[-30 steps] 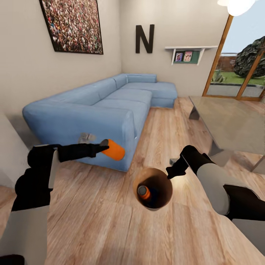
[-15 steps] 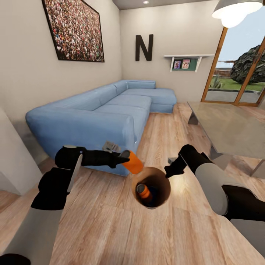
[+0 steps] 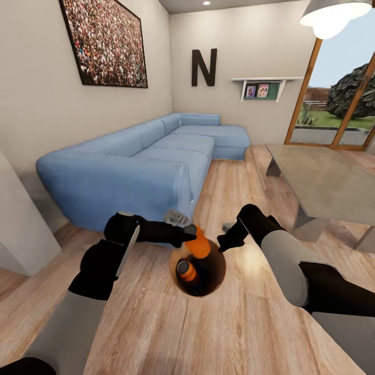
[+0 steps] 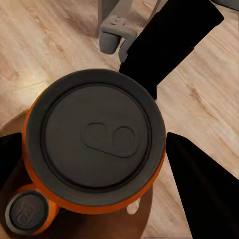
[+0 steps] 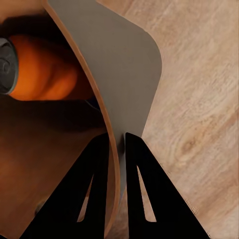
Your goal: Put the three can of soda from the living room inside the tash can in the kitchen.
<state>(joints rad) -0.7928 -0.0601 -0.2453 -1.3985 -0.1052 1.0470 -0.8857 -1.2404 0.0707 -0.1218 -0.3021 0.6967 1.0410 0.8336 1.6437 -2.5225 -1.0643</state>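
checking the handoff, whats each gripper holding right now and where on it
The left gripper holds an orange soda can by its sides, over the trash can. The right gripper pinches the trash can's rim.

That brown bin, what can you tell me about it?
The round brown tapered bin is held up off the wood floor near the blue sofa. Its inside is dark. One orange can lies inside; the left pincer holds a second orange can over its mouth. The right pincer grips its thin rim.
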